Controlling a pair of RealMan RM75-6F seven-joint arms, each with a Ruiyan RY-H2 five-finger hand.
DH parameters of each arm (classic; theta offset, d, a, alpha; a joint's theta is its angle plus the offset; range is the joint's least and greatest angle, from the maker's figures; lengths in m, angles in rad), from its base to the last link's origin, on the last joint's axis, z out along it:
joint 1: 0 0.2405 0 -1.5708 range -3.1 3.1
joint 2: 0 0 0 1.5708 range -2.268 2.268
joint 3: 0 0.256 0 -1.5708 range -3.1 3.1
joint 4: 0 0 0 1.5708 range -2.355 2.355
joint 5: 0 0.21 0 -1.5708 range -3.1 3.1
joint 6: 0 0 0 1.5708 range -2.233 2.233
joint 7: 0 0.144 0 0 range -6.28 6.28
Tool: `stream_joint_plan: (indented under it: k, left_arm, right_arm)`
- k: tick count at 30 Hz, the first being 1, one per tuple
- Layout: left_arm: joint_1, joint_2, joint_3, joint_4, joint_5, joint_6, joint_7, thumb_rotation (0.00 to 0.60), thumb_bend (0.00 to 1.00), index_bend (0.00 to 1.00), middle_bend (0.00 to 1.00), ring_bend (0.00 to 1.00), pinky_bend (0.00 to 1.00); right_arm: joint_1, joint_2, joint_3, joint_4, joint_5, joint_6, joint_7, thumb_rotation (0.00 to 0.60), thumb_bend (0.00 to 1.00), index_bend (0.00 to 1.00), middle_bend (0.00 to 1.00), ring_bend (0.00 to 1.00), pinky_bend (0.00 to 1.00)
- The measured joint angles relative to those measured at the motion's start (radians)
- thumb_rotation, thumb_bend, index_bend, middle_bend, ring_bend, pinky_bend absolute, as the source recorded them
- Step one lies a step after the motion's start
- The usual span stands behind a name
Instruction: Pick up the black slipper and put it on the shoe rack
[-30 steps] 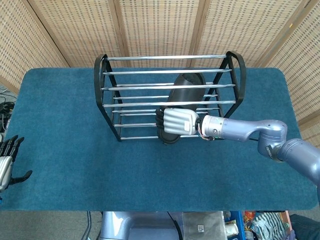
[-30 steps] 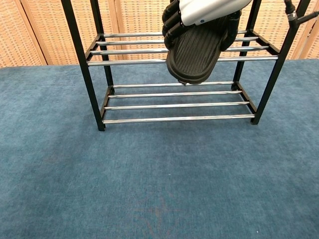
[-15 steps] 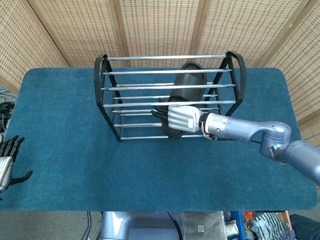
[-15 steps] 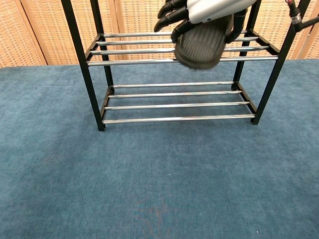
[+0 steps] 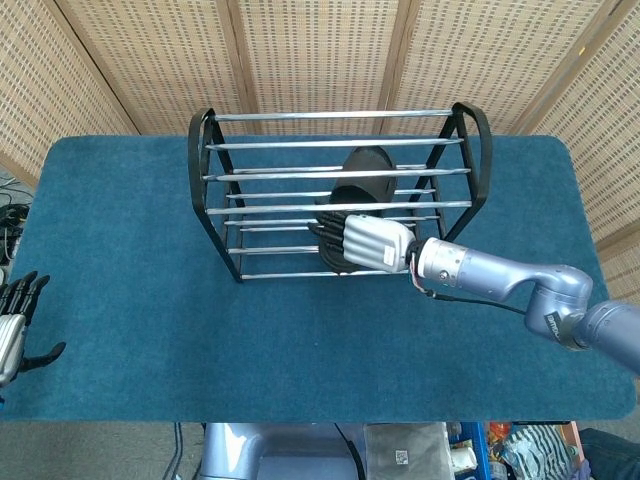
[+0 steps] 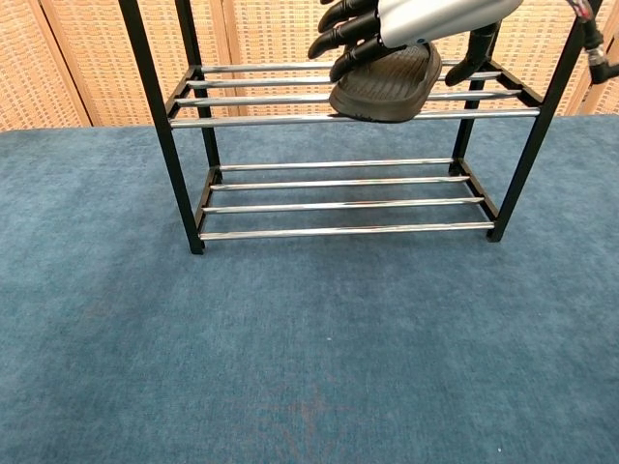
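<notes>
The black slipper point(image 5: 356, 190) point(image 6: 384, 89) lies sole-down and level on the middle shelf of the shoe rack point(image 5: 300, 116) point(image 6: 329, 231), its heel end at the front rail. My right hand point(image 5: 375, 243) point(image 6: 418, 19) hovers over the slipper's heel. Its fingers point(image 6: 344, 29) are stretched out above the slipper's left side, and its thumb point(image 6: 481, 53) hangs a little clear of the right side. My left hand point(image 5: 14, 322) hovers over the table's far left edge with its fingers apart and nothing in it; the chest view does not show it.
The black-framed rack with chrome rails stands on the blue carpeted table point(image 5: 140, 300) toward the back. Its lower shelf point(image 6: 338, 184) holds nothing. Woven screen panels point(image 5: 320, 50) close off the back.
The slipper went from tilted with its heel hanging below the front rail to lying flat on the middle shelf. My right hand's fingers uncurled from it and the hand drew slightly back.
</notes>
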State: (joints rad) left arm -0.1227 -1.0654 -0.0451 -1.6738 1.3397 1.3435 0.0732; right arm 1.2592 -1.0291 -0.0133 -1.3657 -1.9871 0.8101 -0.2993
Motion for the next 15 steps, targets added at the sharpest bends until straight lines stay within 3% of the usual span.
stream_joint_plan:
  k: [9,13,15]
  left_arm:
    - [0.004,0.003,0.005,-0.003,0.018,0.010,-0.010,0.600,0.24,0.00,0.00,0.00,0.00]
    - [0.009,0.007,0.009,-0.005,0.034,0.023,-0.019,0.600,0.24,0.00,0.00,0.00,0.00]
    - [0.013,0.009,0.011,-0.007,0.045,0.033,-0.021,0.600,0.24,0.00,0.00,0.00,0.00]
  right_arm:
    - [-0.080,0.034,-0.010,-0.102,-0.020,0.127,-0.042,0.600,0.24,0.09,0.00,0.00,0.00]
    - [-0.158,0.041,-0.020,-0.135,-0.029,0.253,-0.053,0.600,0.23,0.08,0.00,0.00,0.00]
    - [-0.205,0.043,-0.026,-0.145,-0.030,0.319,-0.056,0.600,0.18,0.03,0.00,0.00,0.00]
